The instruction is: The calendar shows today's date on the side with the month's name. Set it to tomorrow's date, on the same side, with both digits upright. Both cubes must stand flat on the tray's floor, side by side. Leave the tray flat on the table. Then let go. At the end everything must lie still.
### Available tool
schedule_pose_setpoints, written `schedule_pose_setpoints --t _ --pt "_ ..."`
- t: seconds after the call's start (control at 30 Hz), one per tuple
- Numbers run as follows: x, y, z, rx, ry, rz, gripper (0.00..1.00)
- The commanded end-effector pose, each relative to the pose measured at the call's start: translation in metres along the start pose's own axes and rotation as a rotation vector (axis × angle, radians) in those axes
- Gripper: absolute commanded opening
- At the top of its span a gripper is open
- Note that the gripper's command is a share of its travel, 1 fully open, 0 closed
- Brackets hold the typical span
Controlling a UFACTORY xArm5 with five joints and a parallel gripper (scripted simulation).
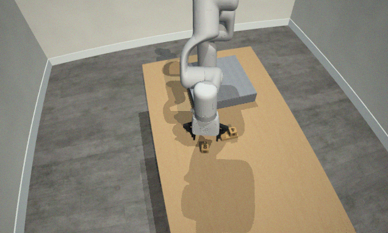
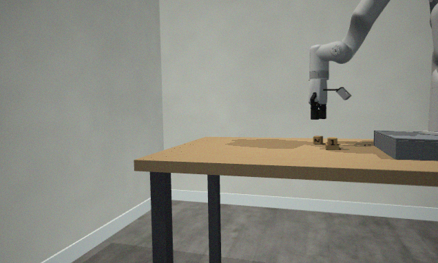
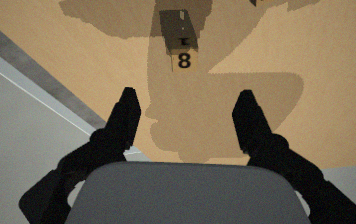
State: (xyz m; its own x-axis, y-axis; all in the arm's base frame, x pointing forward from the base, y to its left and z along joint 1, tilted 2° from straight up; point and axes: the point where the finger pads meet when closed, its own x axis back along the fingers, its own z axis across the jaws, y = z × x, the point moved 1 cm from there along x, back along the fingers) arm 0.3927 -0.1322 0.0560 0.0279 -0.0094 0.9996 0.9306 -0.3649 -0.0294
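Two small wooden cubes sit on the bench [image 2: 213, 161], and only one of them is in the tray. The loose cube [image 1: 205, 147] stands by itself on the bare wood, out toward the front of the arm, with an 8 on the face that looks up in the top view; from the side [image 2: 317, 140] another of its faces carries a marking I would read as a 2 lying on its side, though it is too small to be sure. Just beside it, but apart, the little tray [image 1: 228, 137] lies flat on the bench with the second cube [image 1: 232, 130] standing in it; that one shows a 1 toward the side camera [image 2: 332, 141]. I cannot make out any month's name from where these views stand.

Above them hangs the hand [image 2: 318, 114], well clear of the bench top, pointing straight down, its dark fingers spread as wide as they go with nothing between them. Through the wrist view the loose cube [image 3: 184, 60] lies ahead of the fingertips, in the arm's shadow. The arm itself rises from a grey base block [image 1: 244, 82] farther back on the bench.
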Motion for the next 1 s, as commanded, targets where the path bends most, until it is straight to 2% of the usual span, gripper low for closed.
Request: schedule_pose_setpoints --t 0.0,0.17,0.27,0.37,0.73,0.83,0.9,0.97 --pt "0.0011 0.0013 0.0001 -0.084 0.0 -0.004 1.0" --pt "0.001 0.0013 0.0 -0.263 0.001 -0.004 1.0" --pt "0.001 0.0013 0.0 -0.265 0.001 -0.004 1.0" --pt "0.0009 0.0013 -0.0001 -0.411 0.001 -0.004 1.0" --pt "0.0007 0.0014 -0.0002 -0.73 0.002 -0.004 1.0" --pt "0.0007 0.0014 -0.0002 -0.736 0.002 -0.004 1.0" --pt "0.0006 0.0014 -0.0002 -0.865 0.002 -0.004 1.0" --pt "0.0006 0.0015 -0.0002 -0.911 0.002 -0.004 1.0"
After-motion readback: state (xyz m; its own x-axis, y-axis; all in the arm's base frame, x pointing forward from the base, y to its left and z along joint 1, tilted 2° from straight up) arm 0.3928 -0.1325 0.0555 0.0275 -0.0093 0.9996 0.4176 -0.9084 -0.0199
